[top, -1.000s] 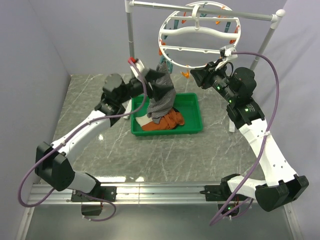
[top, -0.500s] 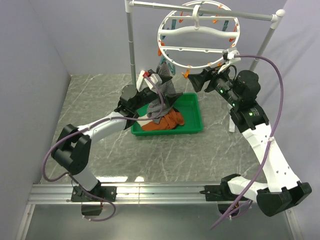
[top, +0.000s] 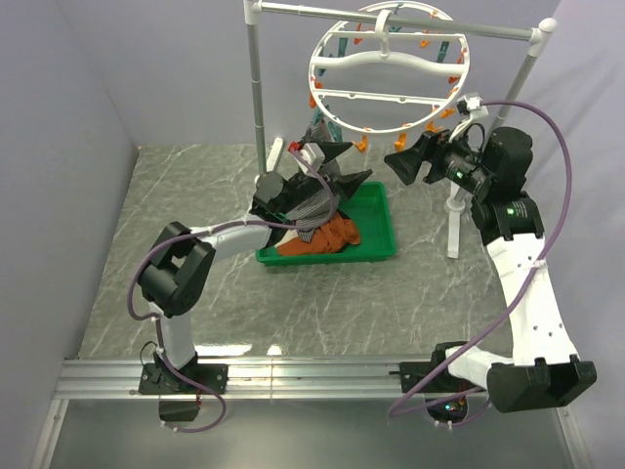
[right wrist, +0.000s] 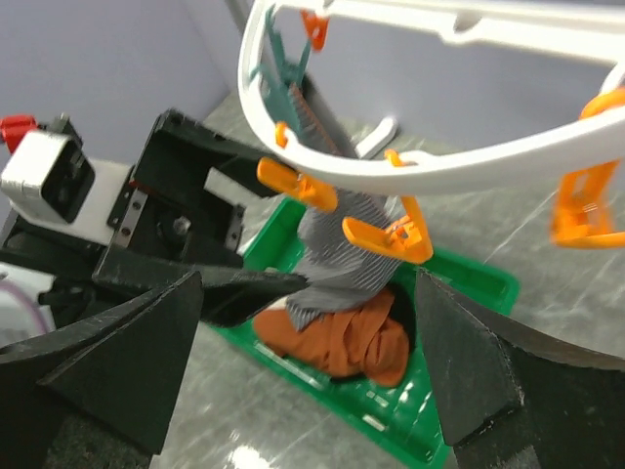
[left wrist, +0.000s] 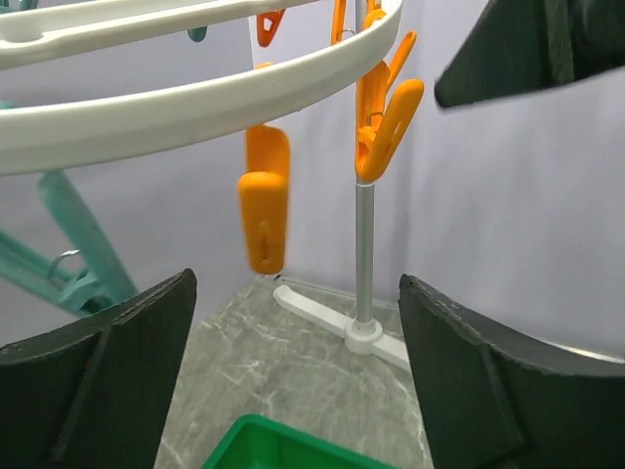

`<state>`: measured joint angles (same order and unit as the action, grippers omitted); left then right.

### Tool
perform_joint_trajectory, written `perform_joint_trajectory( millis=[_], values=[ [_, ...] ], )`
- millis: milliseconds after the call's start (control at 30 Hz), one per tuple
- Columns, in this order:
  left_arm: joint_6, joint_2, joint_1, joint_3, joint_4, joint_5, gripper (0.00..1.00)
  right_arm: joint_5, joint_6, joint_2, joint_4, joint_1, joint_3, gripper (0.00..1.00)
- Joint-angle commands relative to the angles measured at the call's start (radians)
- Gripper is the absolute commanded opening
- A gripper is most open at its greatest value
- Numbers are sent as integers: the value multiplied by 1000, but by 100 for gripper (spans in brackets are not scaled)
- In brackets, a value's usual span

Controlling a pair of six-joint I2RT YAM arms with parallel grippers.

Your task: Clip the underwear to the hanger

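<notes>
My left jaws stand spread wide and empty, just beside the striped underwear (right wrist: 342, 256). It reaches from the hanger's (right wrist: 430, 176) left rim down onto an orange garment (right wrist: 342, 342) in the green tray (top: 379, 223). I cannot tell whether it is clipped. My right jaws, below the ring's right half, gape empty too.

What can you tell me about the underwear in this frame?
The underwear is soft grey cloth with fine dark-and-light stripes, hanging bunched in a narrow vertical drape. Its top rises behind the hanger rim toward a teal clothespin and looks pinned there. Its lower end rests on the orange-rust garment in the green tray. The left gripper is open beside it, not gripping it.
</notes>
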<state>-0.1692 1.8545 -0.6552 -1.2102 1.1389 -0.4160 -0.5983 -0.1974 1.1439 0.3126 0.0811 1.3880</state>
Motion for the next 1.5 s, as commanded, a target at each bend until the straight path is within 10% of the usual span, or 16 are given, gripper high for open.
perform_joint_trajectory(
  millis=[0,333,700,1467],
  values=[
    [-27,32,-21,-71,107,48,88,-124,-5,11,78,-14,46,95],
    [-46,106,-44,-164,97,125,69,-14,-56,-30,23,-7,-23,99],
    [-20,68,-47,-158,42,91,31,90,81,-119,-298,149,-233,78],
    [14,17,-46,-114,16,2,1,233,93,94,-747,235,-287,70]
  ],
)
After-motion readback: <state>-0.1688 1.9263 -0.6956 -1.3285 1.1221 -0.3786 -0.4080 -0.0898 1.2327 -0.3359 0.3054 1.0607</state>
